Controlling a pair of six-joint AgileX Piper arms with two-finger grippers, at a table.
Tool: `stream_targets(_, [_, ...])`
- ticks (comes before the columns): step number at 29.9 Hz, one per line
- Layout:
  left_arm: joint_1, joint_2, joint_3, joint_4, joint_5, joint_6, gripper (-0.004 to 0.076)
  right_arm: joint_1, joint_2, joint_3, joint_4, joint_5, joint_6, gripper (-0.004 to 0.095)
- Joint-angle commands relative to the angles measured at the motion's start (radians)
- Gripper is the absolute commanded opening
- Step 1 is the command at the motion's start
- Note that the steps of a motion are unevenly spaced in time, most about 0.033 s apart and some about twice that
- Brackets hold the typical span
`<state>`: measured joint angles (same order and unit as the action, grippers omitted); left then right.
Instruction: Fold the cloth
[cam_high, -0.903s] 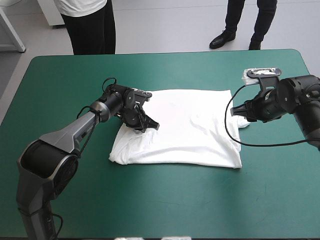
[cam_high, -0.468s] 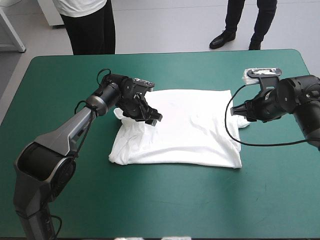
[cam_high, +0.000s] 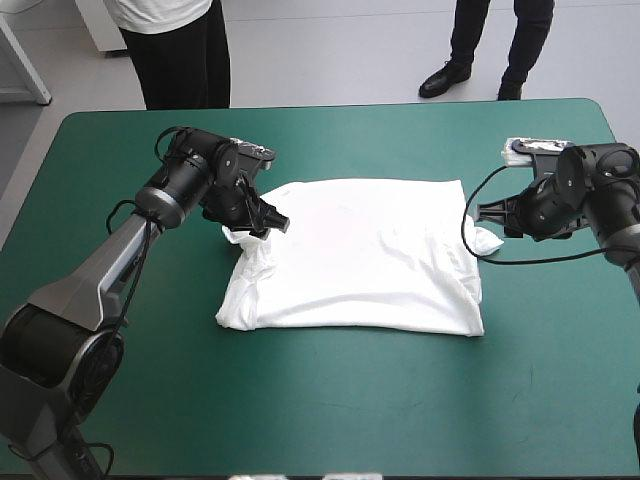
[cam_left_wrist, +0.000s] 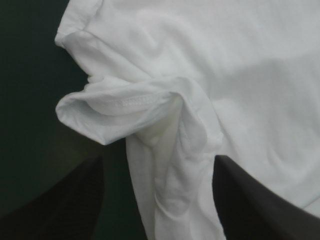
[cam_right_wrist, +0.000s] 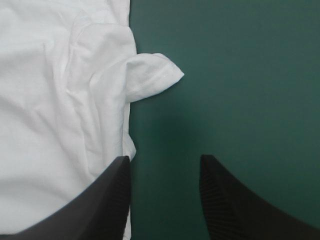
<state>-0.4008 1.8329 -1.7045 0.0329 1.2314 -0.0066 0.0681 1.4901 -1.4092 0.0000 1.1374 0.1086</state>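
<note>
White and mostly flat, the T-shirt (cam_high: 360, 255) lies spread at the middle of the teal-green cover (cam_high: 330, 400), its hem toward the near edge. The left gripper (cam_high: 268, 222) hangs over the bunched sleeve (cam_left_wrist: 115, 112) with its black fingers (cam_left_wrist: 65, 200) wide apart, clamping nothing. The right gripper (cam_high: 497, 213) is likewise spread, one finger over the shirt's edge, one over bare cover, the other sleeve (cam_right_wrist: 150, 75) just ahead.

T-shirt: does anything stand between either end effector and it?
Nothing visible does. The left end effector, open, hangs directly over the left sleeve of the T-shirt; the right end effector, open, has the right sleeve just ahead, only bare teal-green cover between.
</note>
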Motion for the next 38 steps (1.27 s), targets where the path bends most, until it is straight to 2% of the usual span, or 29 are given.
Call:
stream_targets(1, [-0.001,-0.061,-0.026,0.009,0.015,-0.005,0.0454,-0.029,-0.001,-0.033,0.015,-0.057,-0.029,0.0414])
stream_targets(8, [0.115,-0.09,-0.001,0.016,0.049,-0.012,0.0454,-0.036,0.092,-0.033,0.027,-0.075,-0.033,0.0414])
stream_targets(18, [0.282,-0.236,0.175,0.016,0.035,-0.007,0.0454,-0.036,0.237,-0.067,0.06,-0.138,-0.067,0.0419])
stream_targets(27, [0.287,-0.253,0.198,-0.017,0.035,-0.005,0.0454,-0.036,0.355,-0.095,0.023,-0.151,-0.074,0.0432])
stream_targets(34, [0.287,-0.253,0.198,-0.019,0.035,-0.005,0.0454,-0.036,0.418,-0.095,0.047,-0.172,-0.07,0.0429])
stream_targets(36, [0.287,-0.253,0.198,-0.019,0.035,-0.005,0.0454,-0.036,0.429,-0.095,0.053,-0.174,-0.07,0.0413])
stream_targets(38, [0.287,-0.253,0.198,-0.019,0.035,-0.005,0.0454,-0.036,0.436,-0.095,0.055,-0.173,-0.068,0.0341])
